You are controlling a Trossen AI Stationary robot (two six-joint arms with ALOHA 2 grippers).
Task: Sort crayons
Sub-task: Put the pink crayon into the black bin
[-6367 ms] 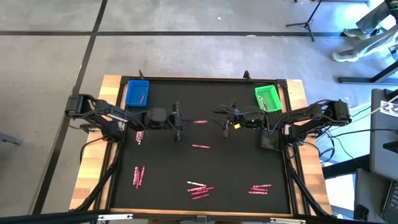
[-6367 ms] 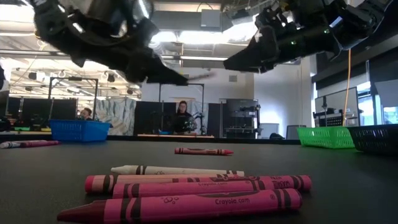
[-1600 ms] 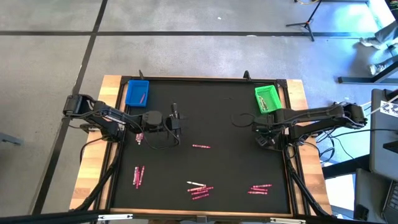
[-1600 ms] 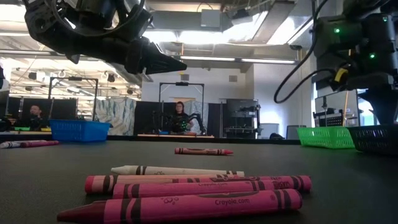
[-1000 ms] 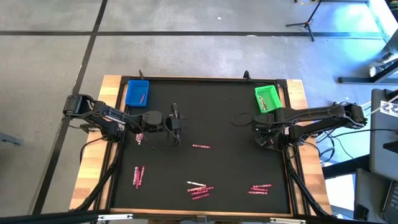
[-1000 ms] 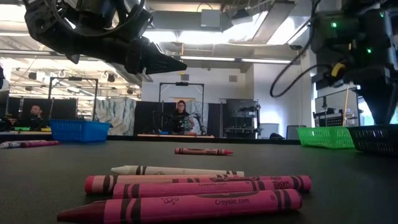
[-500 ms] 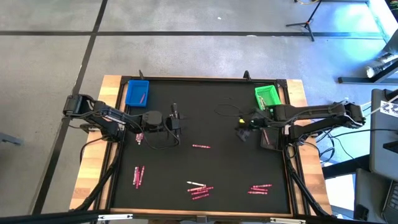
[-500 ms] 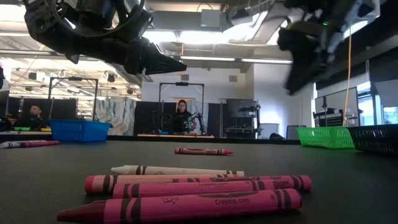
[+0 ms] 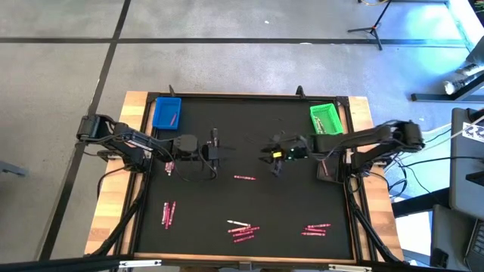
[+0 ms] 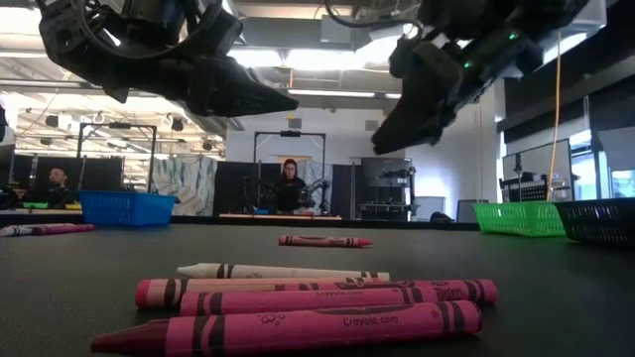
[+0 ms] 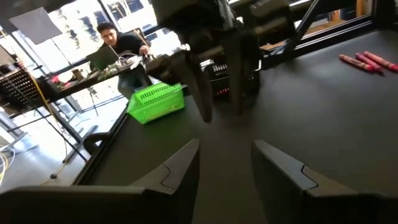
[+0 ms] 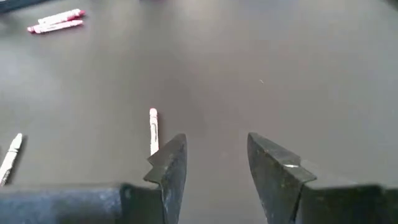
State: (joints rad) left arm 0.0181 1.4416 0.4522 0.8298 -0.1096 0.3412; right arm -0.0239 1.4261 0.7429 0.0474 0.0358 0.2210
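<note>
We hold our right hand [image 9: 275,168] empty, fingers apart, above a lone magenta crayon [image 9: 243,177] mid-desk [image 9: 249,121], lined up to grip it. Our left hand [image 9: 218,153] waits nearby, also apart. More crayons [image 9: 242,230] lie along the near edge.

A grey concrete floor [image 9: 227,60] crossed by dark lines surrounds the table. Beyond it the hall is wide, with long ceiling lights [image 10: 327,94] overhead, a pale wall [image 10: 437,174], dark screens and a person [image 10: 290,186] seated at a desk.
</note>
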